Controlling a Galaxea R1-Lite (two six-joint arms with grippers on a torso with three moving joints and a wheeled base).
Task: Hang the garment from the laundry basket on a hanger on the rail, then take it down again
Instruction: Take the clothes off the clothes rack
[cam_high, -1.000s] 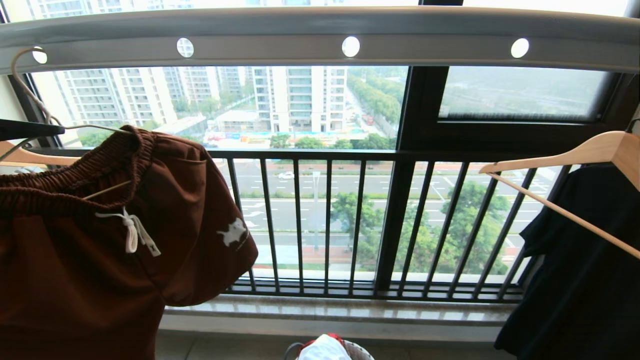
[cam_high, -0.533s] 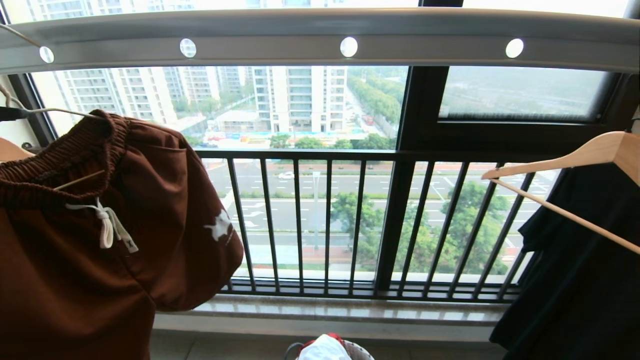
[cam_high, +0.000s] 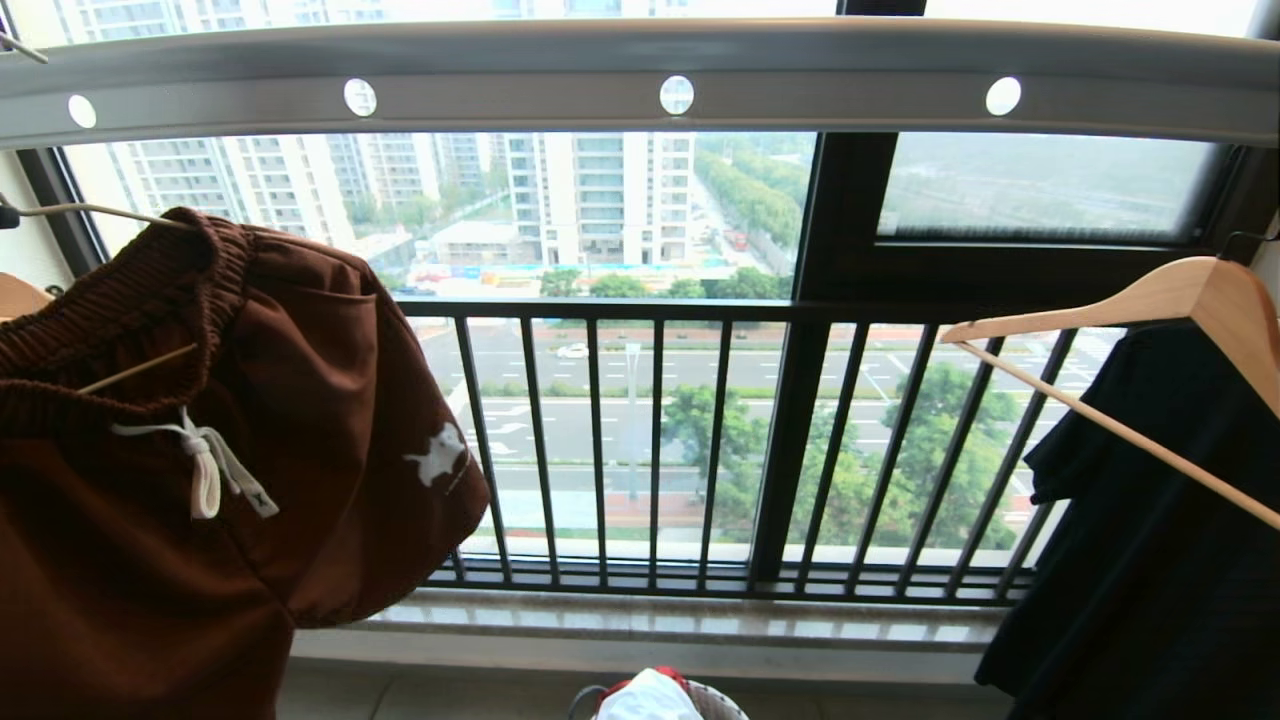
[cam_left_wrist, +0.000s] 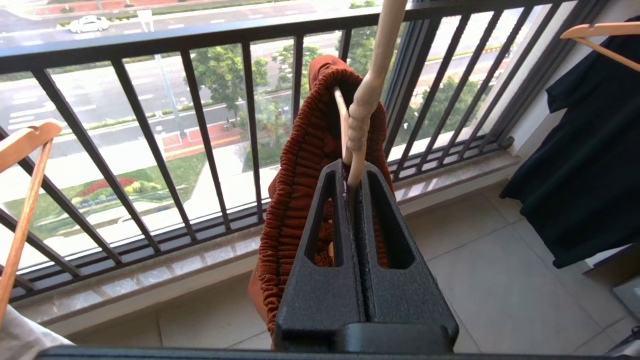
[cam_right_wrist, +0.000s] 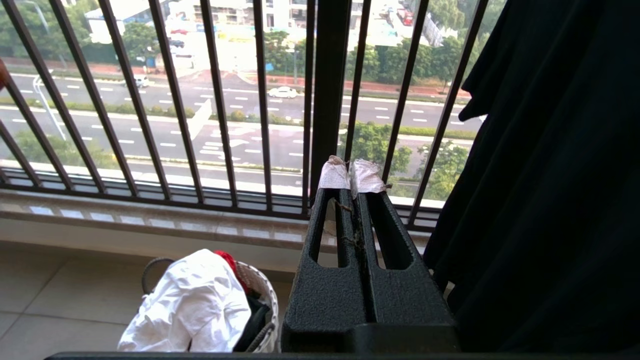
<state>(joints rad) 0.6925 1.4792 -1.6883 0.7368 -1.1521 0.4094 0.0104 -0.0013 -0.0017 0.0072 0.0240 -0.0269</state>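
Left gripper (cam_left_wrist: 352, 172) clamped on thin stiff hanger (cam_left_wrist: 367, 95) neck, right gripper (cam_right_wrist: 350, 182) closed empty; soft light shorts (cam_high: 200, 450) may slide off, so grasp hanger.

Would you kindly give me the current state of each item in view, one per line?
Rust-brown shorts: draped on the wire hanger, off the floor.
Wire hanger: neck clamped in the left gripper; hook not through a hole.
Rail: visible holes empty.
Right gripper: jaws shut, empty, parked low.
Laundry basket: on the floor, white cloth heaped on top.
Wooden hanger: carrying a dark garment.
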